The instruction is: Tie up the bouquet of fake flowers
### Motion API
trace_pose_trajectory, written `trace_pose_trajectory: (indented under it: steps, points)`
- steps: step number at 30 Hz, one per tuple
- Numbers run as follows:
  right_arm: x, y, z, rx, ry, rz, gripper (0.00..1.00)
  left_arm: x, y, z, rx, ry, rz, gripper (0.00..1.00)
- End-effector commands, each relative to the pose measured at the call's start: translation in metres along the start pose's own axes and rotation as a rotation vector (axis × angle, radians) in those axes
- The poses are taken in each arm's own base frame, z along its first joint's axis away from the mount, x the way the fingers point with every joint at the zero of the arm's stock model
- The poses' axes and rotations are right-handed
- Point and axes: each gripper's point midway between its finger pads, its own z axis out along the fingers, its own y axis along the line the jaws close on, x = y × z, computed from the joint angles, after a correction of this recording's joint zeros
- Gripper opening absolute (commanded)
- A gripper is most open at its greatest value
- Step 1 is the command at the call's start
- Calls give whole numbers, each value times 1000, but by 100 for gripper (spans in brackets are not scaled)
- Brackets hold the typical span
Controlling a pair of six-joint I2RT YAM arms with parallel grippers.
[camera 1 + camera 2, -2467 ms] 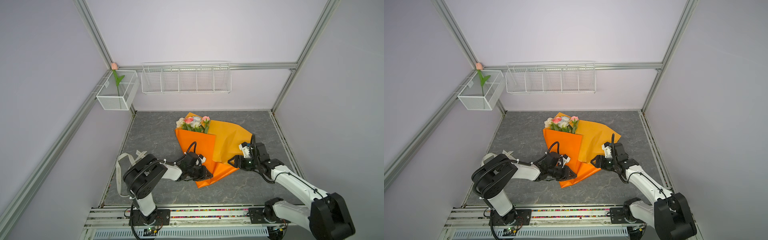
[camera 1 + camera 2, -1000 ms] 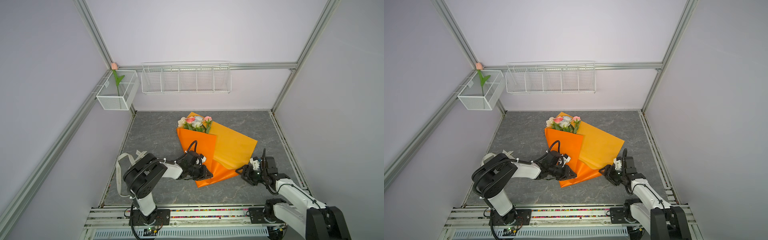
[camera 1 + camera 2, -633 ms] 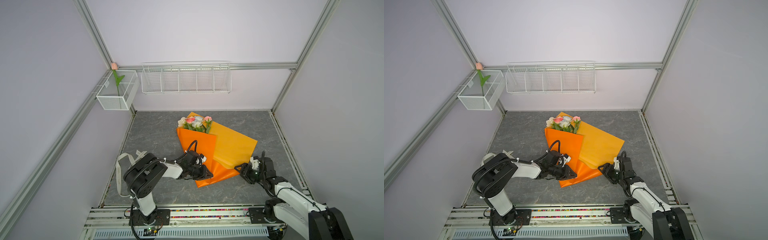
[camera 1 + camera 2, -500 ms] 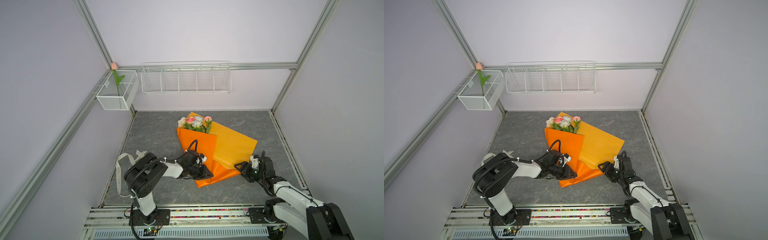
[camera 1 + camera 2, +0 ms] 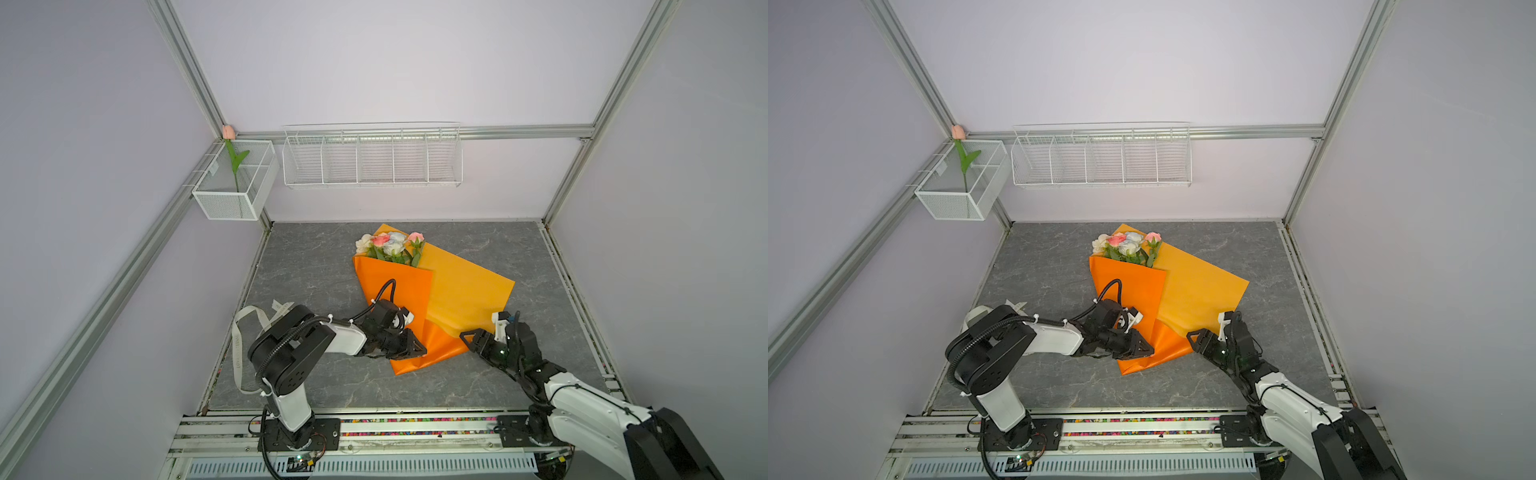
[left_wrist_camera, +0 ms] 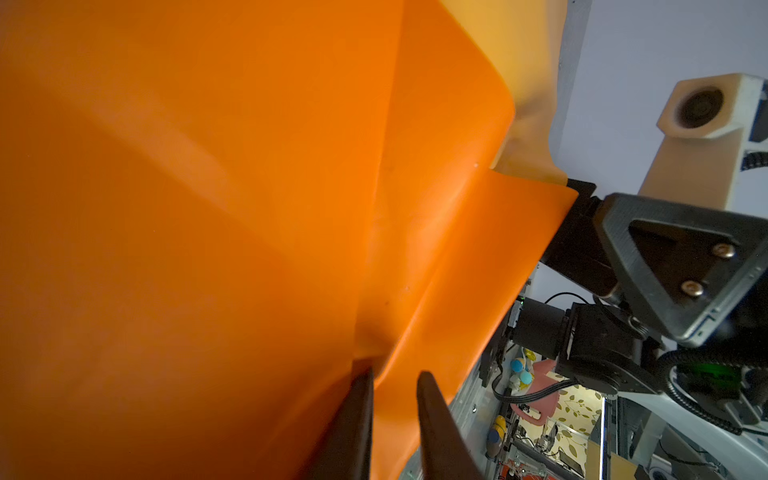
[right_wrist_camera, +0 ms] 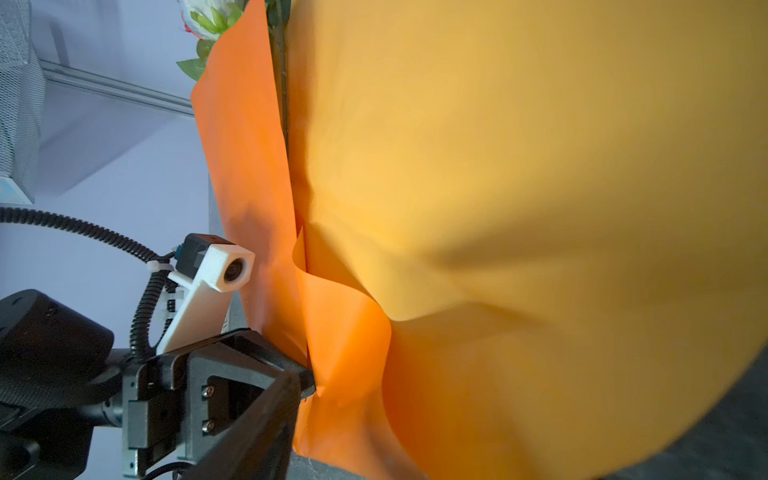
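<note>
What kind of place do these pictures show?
Probably a robot test cell in a lab: plain walls on an aluminium frame, two arms mounted on a rail, and a hanging wire rack.

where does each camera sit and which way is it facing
Both top views: high behind the robot, looking down on table, bouquet, both arms.
Left wrist: on left arm, facing orange wrapping paper past left gripper; right gripper beyond.
Right wrist: on right arm, facing the paper's paler side; left gripper visible.
Wrist views share the paper and each other's grippers.
</note>
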Motion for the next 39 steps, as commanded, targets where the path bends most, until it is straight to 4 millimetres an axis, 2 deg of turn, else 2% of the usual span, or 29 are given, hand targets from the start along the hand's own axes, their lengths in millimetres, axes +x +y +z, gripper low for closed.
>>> trace_pose_trajectory:
  steps: [1,5,13,16,18,22,24,26,30,35,39]
  points:
    - [-7,-5,-3,20,-61,1,66,4,23,4,-73,14,-42,22]
    - [-8,-6,0,32,-64,-2,65,4,23,4,-75,13,-44,22]
    - [2,-21,11,133,-35,25,64,3,21,4,-73,11,-43,22]
    - [1,-21,14,150,-39,6,56,4,22,3,-75,12,-44,22]
    - [-2,-20,15,152,-50,-1,46,4,22,3,-77,11,-44,22]
    - [-10,-5,17,114,-61,-56,33,3,21,2,-78,5,-44,22]
    - [-15,5,17,90,-71,-93,22,3,21,2,-77,4,-43,22]
    - [-18,18,17,70,-71,-159,17,2,20,3,-73,5,-43,22]
    - [-19,35,11,143,-86,-365,16,0,18,3,-69,2,-41,22]
    - [-15,48,3,314,-117,-667,15,-3,20,3,-73,-15,-55,22]
    - [2,71,16,338,-83,-856,15,-3,21,3,-70,-24,-65,22]
